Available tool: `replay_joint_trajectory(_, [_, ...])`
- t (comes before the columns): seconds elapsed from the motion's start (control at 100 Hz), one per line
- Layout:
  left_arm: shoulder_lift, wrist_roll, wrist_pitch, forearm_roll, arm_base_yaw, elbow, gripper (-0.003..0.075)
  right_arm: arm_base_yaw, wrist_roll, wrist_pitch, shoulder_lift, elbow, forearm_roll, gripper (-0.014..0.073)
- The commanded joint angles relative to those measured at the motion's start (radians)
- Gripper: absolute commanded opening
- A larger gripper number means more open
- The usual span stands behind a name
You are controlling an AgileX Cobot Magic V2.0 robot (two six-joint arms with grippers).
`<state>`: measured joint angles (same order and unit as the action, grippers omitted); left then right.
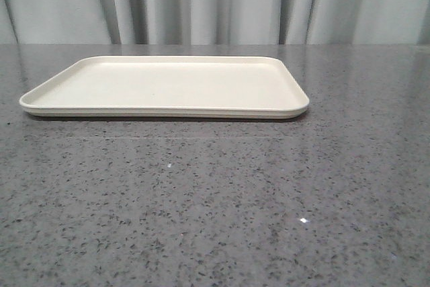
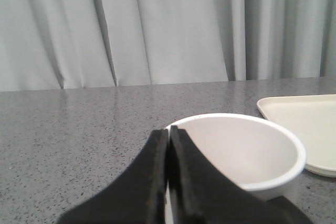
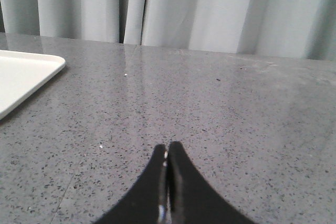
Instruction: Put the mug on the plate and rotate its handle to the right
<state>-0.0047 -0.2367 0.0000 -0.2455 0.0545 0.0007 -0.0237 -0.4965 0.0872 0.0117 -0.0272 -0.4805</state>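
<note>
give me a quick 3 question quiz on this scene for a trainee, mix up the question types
1. True or false: the mug already sits on the plate.
2. Multiple choice: how do the fingers of the right gripper stand? A) wide open B) pressed together, holding nothing C) closed on the plate's rim
3. Short answer: which camera view shows the mug?

Key
1. False. In the left wrist view the mug stands on the grey table, beside the plate, and the front view shows nothing on the plate.
2. B
3. Only the left wrist view, just beyond the shut left gripper. Its handle is not visible there.
</note>
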Motion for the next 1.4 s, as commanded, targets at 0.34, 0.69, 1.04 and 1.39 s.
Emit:
replay_joint_trajectory(0.34, [-0.028,0.009,-0.11,-0.011,0.0,0.009,-0.002,0.002,-0.005,-0.087,0.019,0.0,-0.008,-0.0058])
replay_joint_trajectory(0.69, [-0.028,0.035,-0.137,-0.056,0.0,0.007,-0.002,0.002,-0.005,-0.087,0.019,0.0,-0.01,-0.0058])
replay_joint_trajectory(1.04, [-0.028,0.036,-0.178,-0.141,0.0,-0.009,-0.002,0.002,-0.005,-0.133,0.019,0.033,-0.037,-0.0058])
replay_joint_trajectory(1.39, [-0.028,0.036,-0.184,-0.141,0.0,-0.091,-0.002,0.002,-0.005,-0.142,0.019,0.118,-0.037,-0.0058])
